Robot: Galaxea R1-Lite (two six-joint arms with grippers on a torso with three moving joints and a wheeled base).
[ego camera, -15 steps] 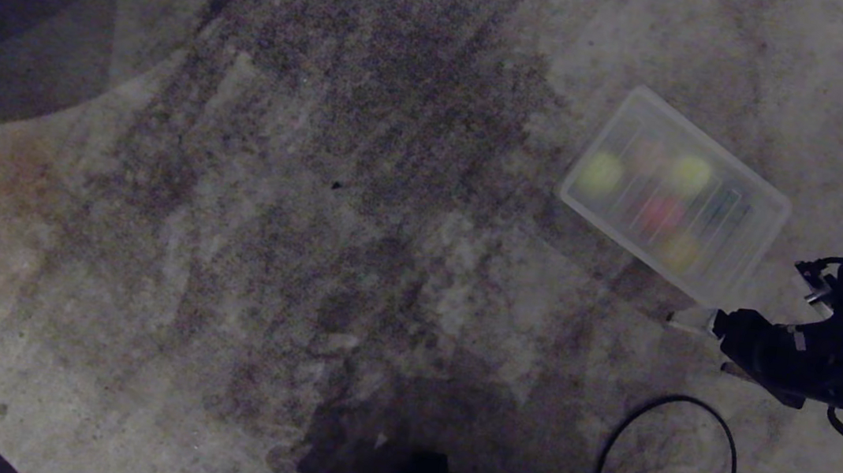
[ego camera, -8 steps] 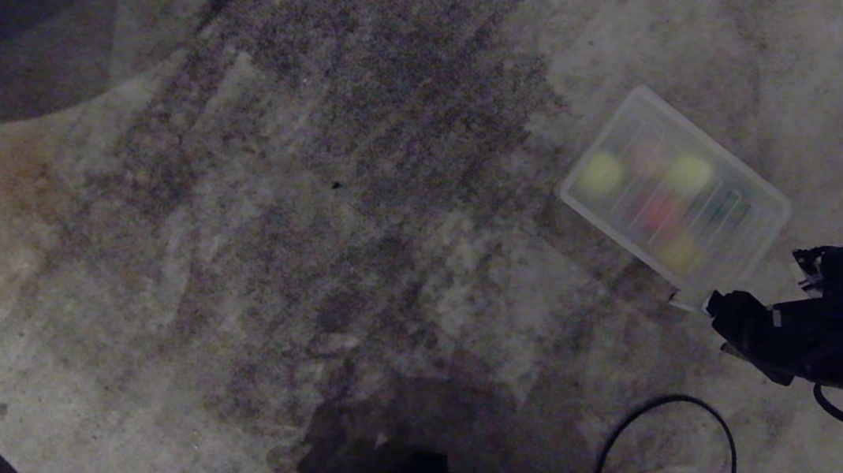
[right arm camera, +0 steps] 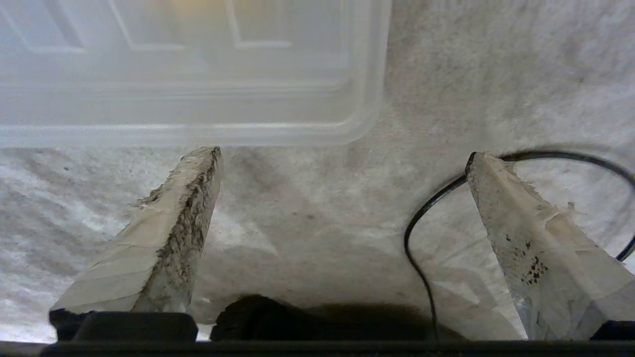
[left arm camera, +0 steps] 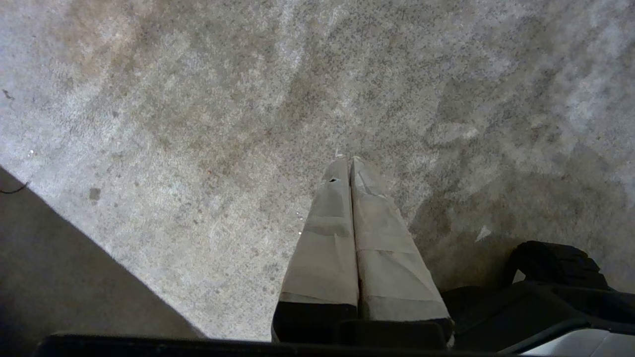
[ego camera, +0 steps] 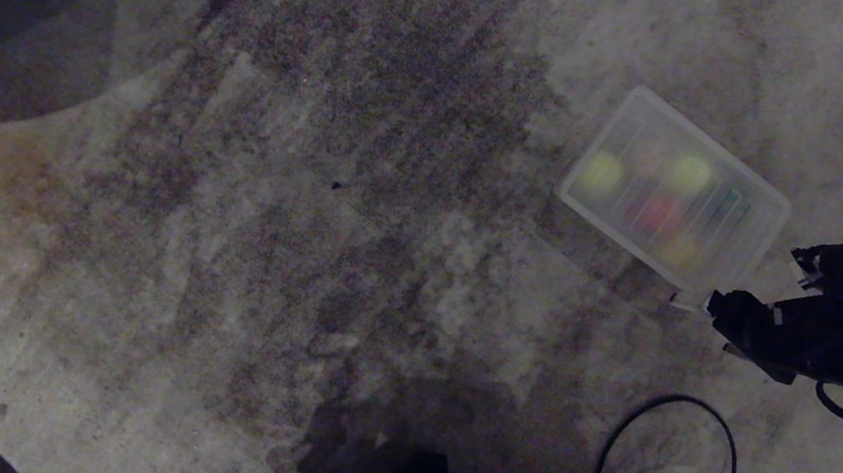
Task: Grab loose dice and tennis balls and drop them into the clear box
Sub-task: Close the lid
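Observation:
The clear box point(ego camera: 768, 228) sits on the floor at the right, and its top looks frosted and ribbed. Through it I make out two yellow-green tennis balls point(ego camera: 601, 174) point(ego camera: 689, 172), a red die point(ego camera: 661, 211), a yellow die point(ego camera: 678, 250) and a dark green shape point(ego camera: 727, 204), all blurred. My right gripper point(ego camera: 703, 326) is low at the box's near corner, with one pale fingertip point(ego camera: 680, 300) at the rim. In the right wrist view this gripper point(right arm camera: 343, 153) is open and empty, and the box's rim point(right arm camera: 198, 134) lies just past its tips. The left gripper point(left arm camera: 349, 159) is shut over bare floor.
A black cable point(ego camera: 686, 425) loops on the stained concrete floor near my right gripper; in the right wrist view the cable point(right arm camera: 421, 218) runs beside one finger. A dark rounded shape point(ego camera: 11, 7) fills the far left corner. My own shadow point(ego camera: 402, 472) falls at the near edge.
My right gripper has moved forward towards the box; its fingertip now reaches the box's near corner. The box and its contents have not moved.

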